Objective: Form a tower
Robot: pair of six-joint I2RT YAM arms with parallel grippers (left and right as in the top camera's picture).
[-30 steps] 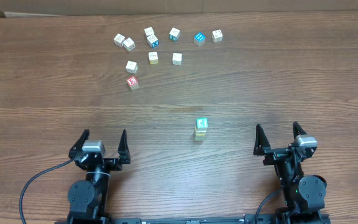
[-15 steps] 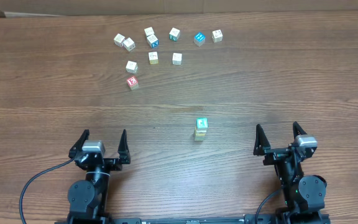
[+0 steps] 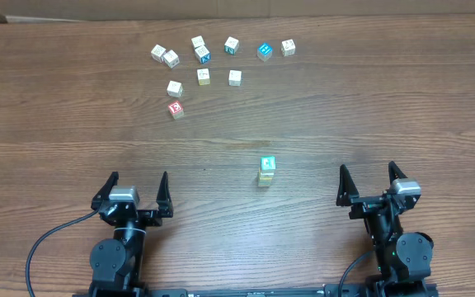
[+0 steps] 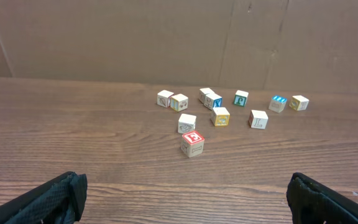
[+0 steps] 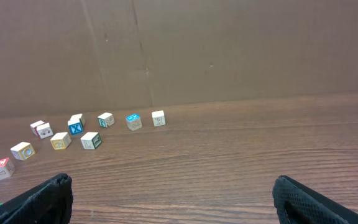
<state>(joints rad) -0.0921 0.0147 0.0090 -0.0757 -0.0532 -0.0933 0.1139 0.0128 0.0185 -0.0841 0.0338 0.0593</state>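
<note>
Overhead: I saw the tower (image 3: 266, 171) standing alone on the wooden table (image 3: 386, 107), teal-faced cube on top, between my two arms and nearer the right one.
Overhead, loose cubes: eleven singles sat scattered along the far side, the red cube (image 3: 176, 109) closest to me.
Overhead, grippers: the left gripper (image 3: 134, 191) and right gripper (image 3: 368, 181) both rested at the near edge with fingers spread wide, grasping nothing, well apart from the tower.
Left wrist: I made out the loose cubes ahead, the red cube (image 4: 192, 144) nearest; the tower was outside this view.
Right wrist: the cubes lay far left, a blue cube (image 5: 76, 127) among them.
</note>
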